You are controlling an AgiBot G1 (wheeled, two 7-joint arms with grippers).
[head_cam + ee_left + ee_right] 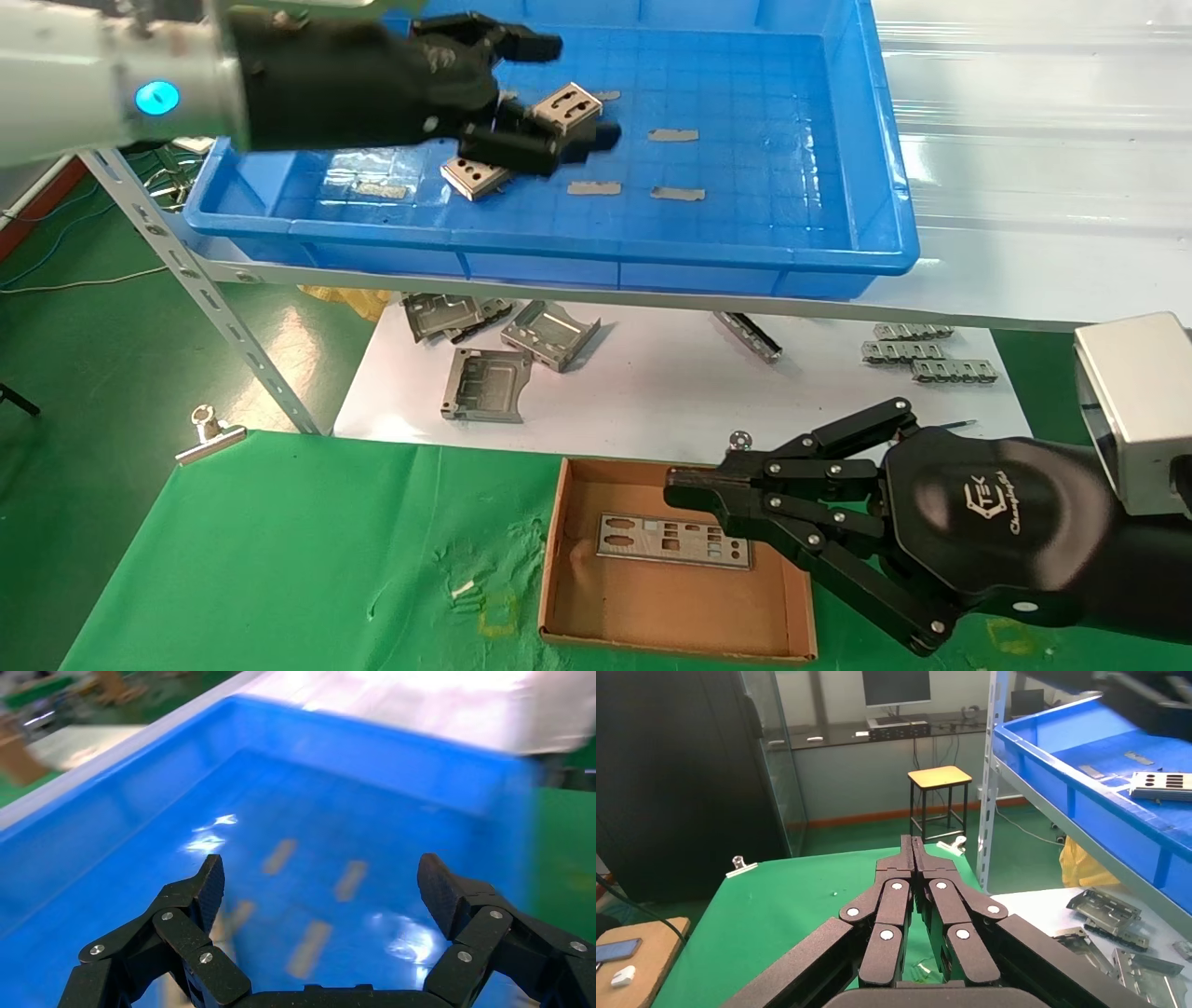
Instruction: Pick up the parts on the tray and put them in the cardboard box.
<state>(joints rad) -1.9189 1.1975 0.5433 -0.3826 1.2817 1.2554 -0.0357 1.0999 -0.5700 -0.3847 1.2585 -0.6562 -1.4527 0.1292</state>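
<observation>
The left end effector hangs over the blue tray on the shelf with its fingers spread wide and nothing between them, just above a perforated metal plate lying on the tray's grid floor. The right end effector sits low over the green tabletop, fingers pressed together, reaching over the cardboard box, where one plate lies flat.

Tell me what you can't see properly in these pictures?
- Head view: the left gripper covers part of the plate in the tray.
- Left wrist view: strips are blurred.
- Head view: the right gripper overlaps the box edge.
</observation>
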